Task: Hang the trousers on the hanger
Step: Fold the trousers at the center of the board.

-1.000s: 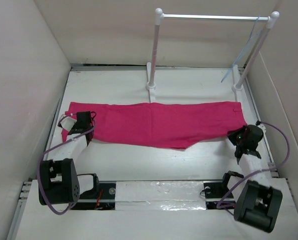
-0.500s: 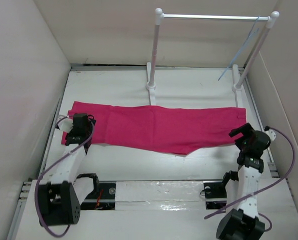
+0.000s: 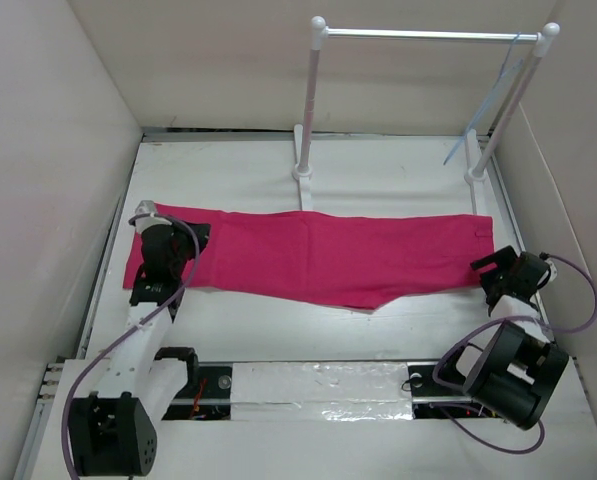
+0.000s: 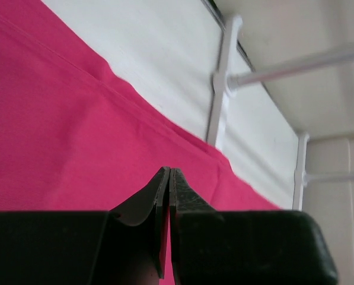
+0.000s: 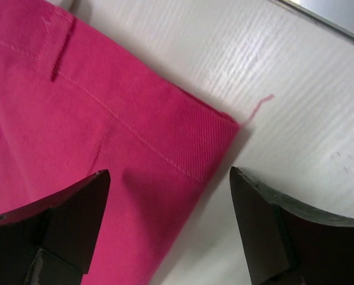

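Observation:
The magenta trousers lie flat across the table, left to right. My left gripper hovers over their left end. In the left wrist view it is shut, with flat pink cloth beyond the tips; no fold is lifted. My right gripper sits at the right end. It stands open, straddling a stitched corner of the trousers. The thin bluish hanger hangs from the right part of the rack bar, away from both grippers.
A white rack with a silver bar stands at the back of the table; its feet and poles show beyond the cloth. White walls close in on both sides, the right one near my right arm.
The left arm has swung round and its gripper sits a little farther in over the left end. The right arm's base has turned and its gripper shifted slightly right. The trousers' right part has shifted slightly toward the front.

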Action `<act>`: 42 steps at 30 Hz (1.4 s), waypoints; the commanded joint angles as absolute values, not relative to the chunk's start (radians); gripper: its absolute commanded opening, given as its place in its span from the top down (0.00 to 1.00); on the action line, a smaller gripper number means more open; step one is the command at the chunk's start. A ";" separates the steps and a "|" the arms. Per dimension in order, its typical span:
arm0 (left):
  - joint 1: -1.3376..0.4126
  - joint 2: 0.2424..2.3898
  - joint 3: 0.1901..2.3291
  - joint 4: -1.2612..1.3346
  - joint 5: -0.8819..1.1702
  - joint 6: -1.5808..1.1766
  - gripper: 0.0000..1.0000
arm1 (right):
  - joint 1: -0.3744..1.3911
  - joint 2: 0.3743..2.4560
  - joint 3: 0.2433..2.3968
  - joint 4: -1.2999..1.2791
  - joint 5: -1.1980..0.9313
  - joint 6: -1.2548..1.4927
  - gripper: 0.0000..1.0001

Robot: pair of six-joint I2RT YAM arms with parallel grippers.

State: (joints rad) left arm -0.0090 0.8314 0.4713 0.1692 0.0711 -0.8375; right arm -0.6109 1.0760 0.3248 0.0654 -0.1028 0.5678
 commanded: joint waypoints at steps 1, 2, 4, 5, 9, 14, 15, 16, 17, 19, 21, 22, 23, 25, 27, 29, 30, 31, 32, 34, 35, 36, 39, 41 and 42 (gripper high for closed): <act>-0.133 0.880 0.512 0.268 0.094 -0.760 1.00 | -0.621 1.132 0.365 0.202 -0.118 0.624 0.16; -0.182 0.958 0.559 0.229 0.054 -0.740 1.00 | -0.621 1.144 0.365 0.218 -0.115 0.636 0.20; -0.305 1.041 0.597 0.206 -0.029 -0.713 1.00 | -0.630 1.164 0.354 0.299 -0.110 0.664 0.46; -0.342 1.093 0.598 0.230 -0.043 -0.713 1.00 | -0.640 1.158 0.324 0.331 -0.129 0.667 0.53; -0.543 1.135 0.580 0.275 -0.153 -0.709 1.00 | -0.638 1.051 0.293 0.428 -0.187 0.637 1.00; -0.826 1.222 0.655 0.221 -0.347 -0.712 1.00 | -0.369 0.763 0.356 0.292 -0.248 0.508 1.00; -0.850 1.235 0.660 0.224 -0.360 -0.718 1.00 | -0.317 0.723 0.370 0.216 -0.242 0.480 1.00; -0.865 1.249 0.663 0.229 -0.377 -0.725 1.00 | -0.264 0.688 0.409 0.156 -0.230 0.430 1.00; -0.865 1.274 0.664 0.230 -0.380 -0.741 1.00 | -0.165 0.657 0.428 0.106 -0.204 0.413 1.00; -0.877 1.305 0.651 0.239 -0.393 -0.752 1.00 | -0.076 0.582 0.457 0.003 -0.189 0.379 1.00; -0.877 1.333 0.614 0.271 -0.393 -0.768 1.00 | 0.039 0.534 0.474 -0.066 -0.166 0.383 1.00; -0.888 1.333 0.603 0.276 -0.397 -0.773 1.00 | 0.075 0.525 0.474 -0.081 -0.166 0.390 1.00; -0.888 1.354 0.597 0.264 -0.405 -0.776 1.00 | 0.109 0.519 0.486 -0.089 -0.157 0.402 1.00; -0.900 1.374 0.578 0.239 -0.437 -0.802 1.00 | 0.213 0.525 0.502 -0.071 -0.160 0.423 1.00; -0.910 1.396 0.545 0.236 -0.457 -0.822 1.00 | 0.286 0.554 0.555 -0.060 -0.140 0.429 1.00; -0.939 1.410 0.522 0.248 -0.439 -0.841 1.00 | 0.406 0.613 0.613 -0.067 -0.085 0.428 1.00; -0.954 1.416 0.519 0.244 -0.445 -0.848 1.00 | 0.444 0.627 0.667 -0.057 -0.059 0.431 1.00; -0.971 1.420 0.517 0.233 -0.460 -0.874 1.00 | 0.478 0.641 0.689 -0.040 -0.034 0.428 1.00; -1.001 1.431 0.514 0.218 -0.492 -0.888 1.00 | 0.535 0.667 0.713 -0.026 0.021 0.428 1.00; -1.012 1.448 0.509 0.215 -0.497 -0.910 1.00 | 0.567 0.693 0.807 -0.021 0.057 0.410 1.00; -1.025 1.468 0.509 0.210 -0.492 -0.925 1.00 | 0.577 0.718 0.839 -0.021 0.070 0.400 1.00; -1.034 1.476 0.509 0.209 -0.492 -0.933 1.00 | 0.587 0.730 0.869 -0.021 0.074 0.394 1.00; -1.074 1.502 0.508 0.218 -0.508 -0.966 1.00 | 0.588 0.771 0.992 -0.035 0.064 0.368 1.00; -1.083 1.531 0.520 0.221 -0.502 -0.973 1.00 | 0.588 0.782 1.077 -0.049 0.061 0.353 1.00; -1.098 1.542 0.541 0.219 -0.503 -0.974 1.00 | 0.588 0.784 1.100 -0.054 0.061 0.347 1.00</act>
State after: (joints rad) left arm -1.0634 1.4834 0.5270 0.2749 -0.5484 -0.9344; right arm 0.5781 0.7959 0.9886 -0.1318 0.0349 0.3794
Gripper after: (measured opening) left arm 0.003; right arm 0.142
